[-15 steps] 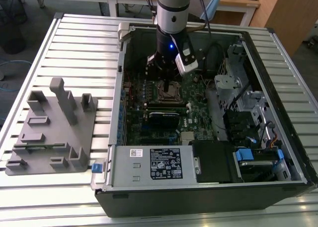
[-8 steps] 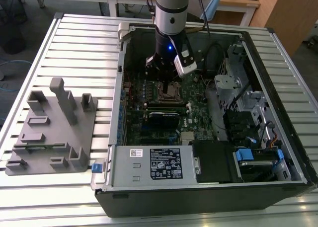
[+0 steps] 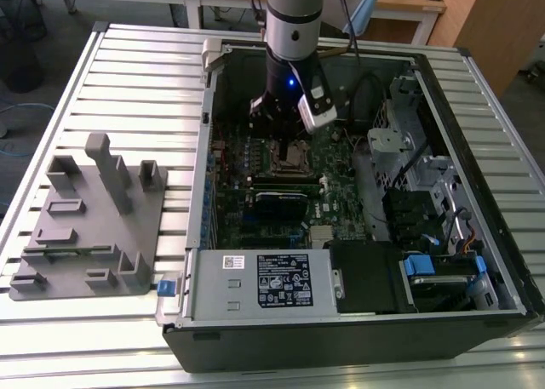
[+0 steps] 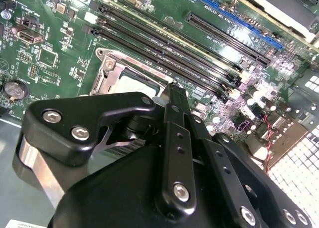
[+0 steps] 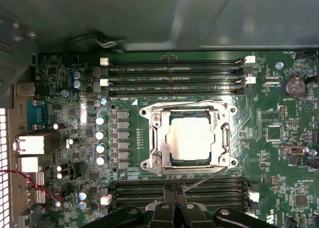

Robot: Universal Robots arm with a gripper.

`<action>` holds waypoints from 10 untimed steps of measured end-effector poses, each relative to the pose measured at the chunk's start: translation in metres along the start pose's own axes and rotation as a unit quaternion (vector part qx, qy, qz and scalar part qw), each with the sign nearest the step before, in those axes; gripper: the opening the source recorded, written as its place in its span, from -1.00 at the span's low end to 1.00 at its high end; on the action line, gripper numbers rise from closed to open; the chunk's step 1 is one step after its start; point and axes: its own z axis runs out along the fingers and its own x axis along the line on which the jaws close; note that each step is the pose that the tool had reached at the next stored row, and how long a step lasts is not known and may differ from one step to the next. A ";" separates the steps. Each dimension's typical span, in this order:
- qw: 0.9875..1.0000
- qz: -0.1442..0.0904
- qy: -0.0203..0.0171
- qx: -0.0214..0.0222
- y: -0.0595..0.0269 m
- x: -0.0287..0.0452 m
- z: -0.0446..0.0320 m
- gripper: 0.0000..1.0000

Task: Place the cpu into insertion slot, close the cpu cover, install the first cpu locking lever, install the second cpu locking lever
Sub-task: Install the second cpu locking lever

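My main worry is the thin lever. It lies slanted across the edge of the cover, with its free end just at my fingers, and it does not look hooked down. If I push it off-line it could slip off the tips, spring back, or scrape over the memory slots that the fingers hang above. Those slots are just beside the socket, so there is little room for a sideways miss. Pressing too hard with the lever out of its catch could also load the cover unevenly on the cpu.

The cpu is seated flat in the insertion slot. Its pale top shows through the cover's cut-out, and the cover appears to lie down over it.

The gripper has its fingers drawn together and I see nothing clamped between them. In the second wrist view the gripper tip sits just at the socket's rim, beside the cpu and not over it. In the exterior view the gripper is low inside the open case, close above the socket.
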 end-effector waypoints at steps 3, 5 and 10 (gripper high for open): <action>1.000 0.000 0.000 0.000 0.0000 0.0002 0.0039 -0.79; 1.000 0.000 0.000 0.000 0.0000 0.0004 0.0072 -0.79; 1.000 0.000 0.000 0.001 0.0000 0.0005 0.0098 -0.79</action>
